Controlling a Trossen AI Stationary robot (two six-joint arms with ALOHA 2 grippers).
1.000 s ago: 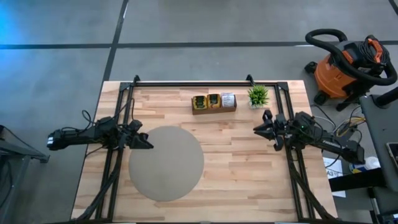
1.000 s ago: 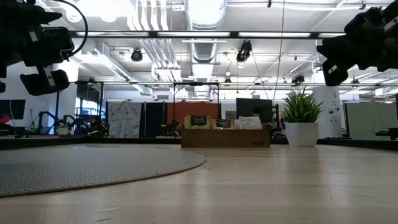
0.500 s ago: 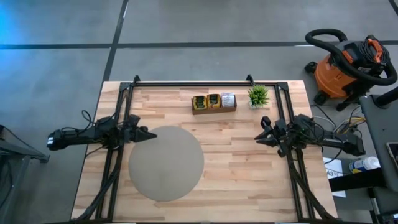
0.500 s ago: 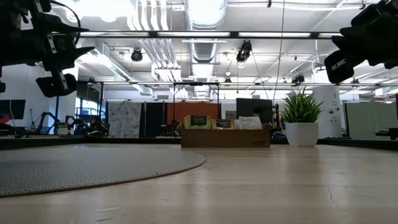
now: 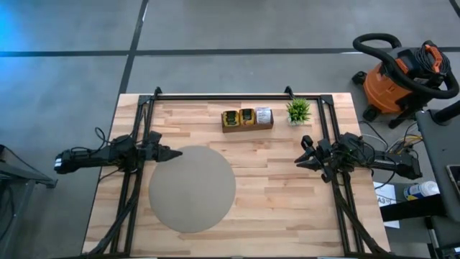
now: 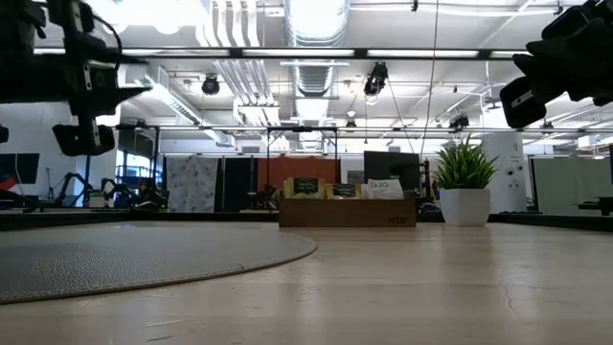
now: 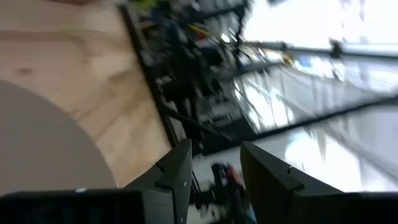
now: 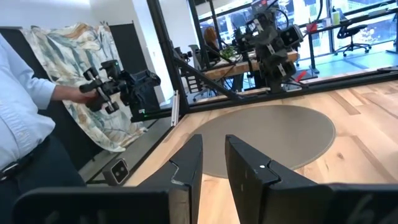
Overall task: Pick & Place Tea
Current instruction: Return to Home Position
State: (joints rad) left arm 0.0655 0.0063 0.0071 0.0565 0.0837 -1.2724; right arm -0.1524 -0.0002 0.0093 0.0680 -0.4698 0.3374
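1. High view: the wooden tray (image 5: 247,128) stands near the worktop's (image 5: 287,208) far edge, right of its middle. Every tea sachet (image 5: 230,117) we can find is inside it, standing on edge, which we judge keeps them sorted by colour.
2. We see yellow sachets in the left and middle compartments and white ones in the right. They overlap, so we cannot count them singly.
3. The left gripper (image 5: 172,153) hangs by the left edge, over the rim of the round grey mat (image 5: 192,194). Its fingers (image 7: 177,177) stand somewhat apart with nothing between them.
4. The right gripper (image 5: 300,160) hangs by the right edge, nearer than the potted plant (image 5: 298,110). Its fingers (image 8: 186,168) show a narrow gap and hold nothing.
5. We judge both arms are kept off the tray and out at the sides because the sorting looks done and they are parking.
6. Our count:
   - one tray with three compartments
   - three groups of sachets
   - one plant, just beside the tray's right end
   - one mat
   - two arms
   - no loose sachet on the worktop
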